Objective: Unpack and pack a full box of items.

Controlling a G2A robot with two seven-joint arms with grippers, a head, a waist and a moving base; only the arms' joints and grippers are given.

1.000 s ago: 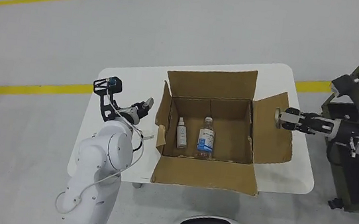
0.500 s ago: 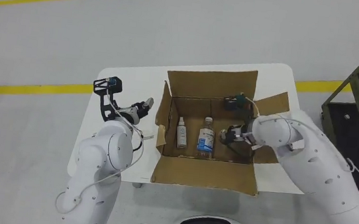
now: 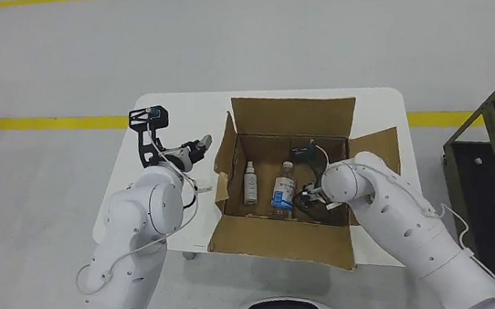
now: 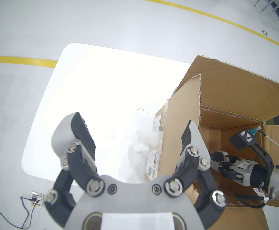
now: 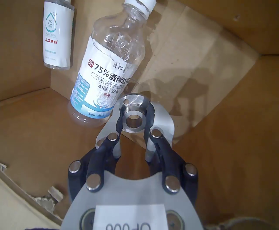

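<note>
The right claw (image 5: pixel 134 119) is clamped on one metal ring (image 5: pixel 133 102), its two fingers pressed against the ring's sides. The left claw (image 4: pixel 135 130) stands with its fingers wide apart and nothing between them.

One white table (image 3: pixel 179 110) lies under the left claw. One open cardboard box (image 3: pixel 293 114) stands on it with its flaps folded out. The right claw is down inside the box, with the walls around it and the floor below it. The left claw hangs outside, just beside the box's near side wall.

Two bottles lie on the box floor. The big bottle (image 5: pixel 106 71) is clear with a white and blue label. It lies just ahead of the right claw's tips, with its base next to the ring and its cap pointing away. The small bottle (image 5: pixel 57 39) is white and lies farther off, beyond the big one and apart from it. From the top view both bottles lie between the two claws, side by side, the big one nearer the right claw (image 3: pixel 305 198).

The ring sits at the right claw's tips, above the box floor. Whether it touches the big bottle cannot be told.
</note>
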